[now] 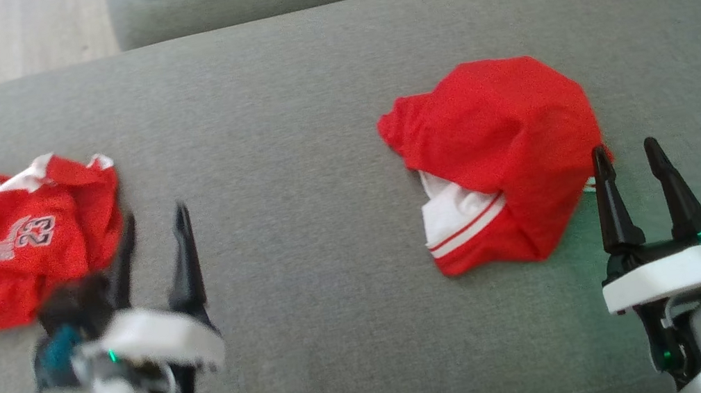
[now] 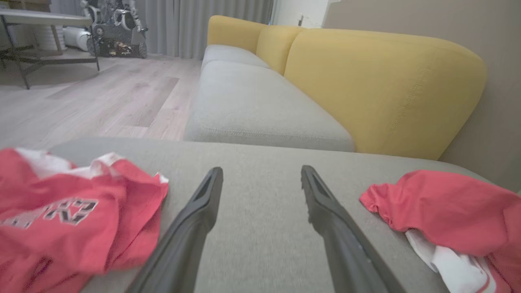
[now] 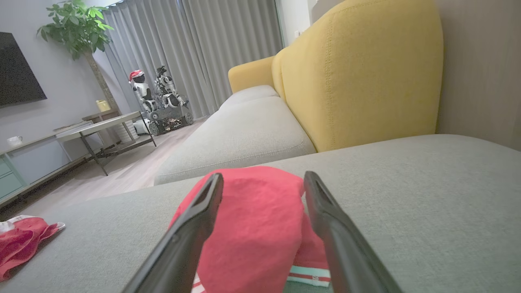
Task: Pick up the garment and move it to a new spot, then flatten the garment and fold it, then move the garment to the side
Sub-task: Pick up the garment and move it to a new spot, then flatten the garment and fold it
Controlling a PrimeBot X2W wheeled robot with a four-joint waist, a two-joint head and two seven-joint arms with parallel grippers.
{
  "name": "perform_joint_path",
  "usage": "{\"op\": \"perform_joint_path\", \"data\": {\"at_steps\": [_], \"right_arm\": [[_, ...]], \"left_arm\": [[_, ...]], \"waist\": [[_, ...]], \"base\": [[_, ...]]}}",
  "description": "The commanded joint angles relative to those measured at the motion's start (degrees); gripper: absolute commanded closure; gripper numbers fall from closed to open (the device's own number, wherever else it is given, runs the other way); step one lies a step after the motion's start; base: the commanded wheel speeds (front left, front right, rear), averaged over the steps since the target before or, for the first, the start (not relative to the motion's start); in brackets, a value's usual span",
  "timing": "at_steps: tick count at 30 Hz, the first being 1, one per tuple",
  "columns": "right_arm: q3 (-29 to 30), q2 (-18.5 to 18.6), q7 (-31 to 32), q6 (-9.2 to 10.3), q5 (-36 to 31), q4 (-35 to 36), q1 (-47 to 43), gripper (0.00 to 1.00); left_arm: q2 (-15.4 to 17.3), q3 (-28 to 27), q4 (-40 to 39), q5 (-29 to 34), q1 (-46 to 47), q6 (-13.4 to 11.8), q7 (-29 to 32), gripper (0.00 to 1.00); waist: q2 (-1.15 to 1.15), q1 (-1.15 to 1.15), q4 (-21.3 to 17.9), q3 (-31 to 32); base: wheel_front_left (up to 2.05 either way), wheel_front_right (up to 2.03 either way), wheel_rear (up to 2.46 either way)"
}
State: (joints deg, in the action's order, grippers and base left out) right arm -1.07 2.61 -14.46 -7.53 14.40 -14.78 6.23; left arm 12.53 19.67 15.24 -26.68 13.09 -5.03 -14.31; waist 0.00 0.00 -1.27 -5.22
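**A:** Where are the garments?

**B:** Two red pieces lie on the grey sofa cushion (image 1: 303,77). The crumpled jersey (image 1: 13,243), with a white "23" and white trim, is at the middle left of the head view, near the cushion's rounded corner. The second red garment (image 1: 504,144) is bunched into a mound right of centre, with a white panel with red stripes showing under its lower edge. The two are well apart, with bare cushion between them.

**A:** And the left gripper?

**B:** The left gripper (image 1: 155,217) is at the lower left of the head view and looks blurred. Its fingers are spread wide with nothing between them. One finger overlaps the jersey's lower right edge in that view. In the left wrist view only grey fabric lies between the fingers, with the jersey at the lower left and the other garment at the lower right.

**A:** The right one?

**B:** The right gripper (image 1: 625,147) is at the lower right, and its jaws are wide too. One fingertip sits at the mound's lower right edge, but I cannot tell whether it touches. In the right wrist view the red mound shows between and beyond the fingers and isn't pinched.

**A:** What's around it?

**B:** A yellow backrest (image 3: 358,73) is at the upper right of the right wrist view. At the left are a wooden floor (image 3: 122,171), a low table (image 3: 101,126) and a potted plant (image 3: 75,24).
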Motion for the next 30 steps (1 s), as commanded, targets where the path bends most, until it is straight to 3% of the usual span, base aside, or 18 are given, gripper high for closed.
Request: {"op": "perform_joint_path", "data": {"at_steps": [1, 9, 21, 30], "right_arm": [[-0.93, 0.27, -0.53, 0.04, -0.45, 0.93, 0.62, 0.0], [1.01, 0.27, -0.53, 0.04, -0.53, -3.17, 1.61, 0.0], [0.93, 0.27, -0.53, 0.04, 3.84, -12.15, 6.0, 0.0], [-0.03, 0.27, -0.53, 0.04, 6.55, -20.25, 9.2, 0.0]], "left_arm": [[-0.45, -3.47, -3.28, 1.42, -0.69, 0.13, -0.67, 0.0], [-4.9, -6.96, -4.91, 5.92, -3.04, 2.92, -0.68, 0.0], [-7.33, -9.28, -3.38, 9.79, -2.67, 6.4, -0.68, 0.0], [-8.5, -10.69, -2.79, 10.69, -1.85, 7.63, -0.69, 0.0]], "waist": [[0.0, 0.0, 1.35, 0.33], [0.0, 0.0, 2.65, -0.35], [0.0, 0.0, 3.75, -1.73], [0.0, 0.0, 5.52, -2.83]], "base": [[0.0, 0.0, 0.0], [0.0, 0.0, 0.0], [0.0, 0.0, 0.0], [0.0, 0.0, 0.0]]}}
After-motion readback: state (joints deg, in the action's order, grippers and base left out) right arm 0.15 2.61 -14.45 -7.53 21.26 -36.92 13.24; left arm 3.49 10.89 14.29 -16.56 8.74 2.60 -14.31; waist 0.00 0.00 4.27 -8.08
